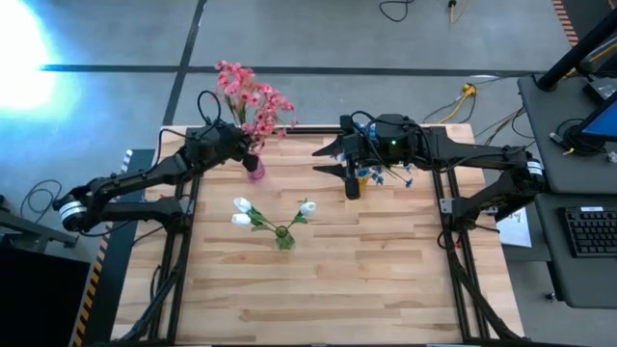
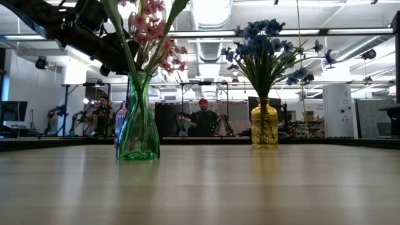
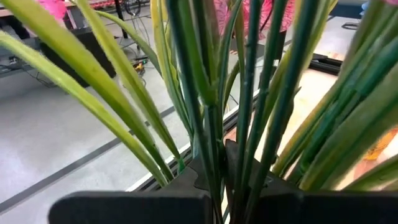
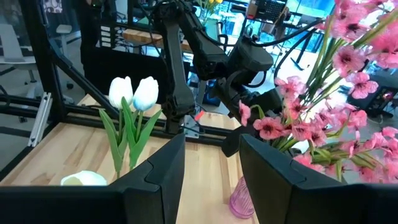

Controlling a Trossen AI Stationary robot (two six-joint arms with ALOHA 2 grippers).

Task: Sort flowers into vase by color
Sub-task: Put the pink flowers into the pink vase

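The pink flowers (image 1: 249, 96) stand slanted in a small pink vase (image 1: 255, 172) at the table's far left, and my left gripper (image 1: 249, 146) is shut on their green stems (image 3: 249, 93) just above the vase mouth. The white flowers (image 1: 253, 214) rest in a green vase (image 2: 137, 128) at mid-table. The blue flowers (image 2: 265, 44) stand in an amber vase (image 2: 264, 125) at the far right. My right gripper (image 4: 211, 177) hovers open above that vase, pointing left, with nothing between its fingers. My left gripper has the pink flowers' stems (image 3: 214, 165) pinched between its two fingers, low on the bunch, near the vase mouth. It comes in about level from the table's left, its fingers across the stems. The bunch leans up and away, with its lower ends in the pink vase (image 4: 241, 199).
The table's near half (image 1: 328, 289) is bare wood. Black frame rails (image 1: 183, 231) run along both side edges. People sit at benches (image 2: 203, 119) in the room beyond the far edge. A desk with a keyboard (image 1: 588, 231) stands to the right.
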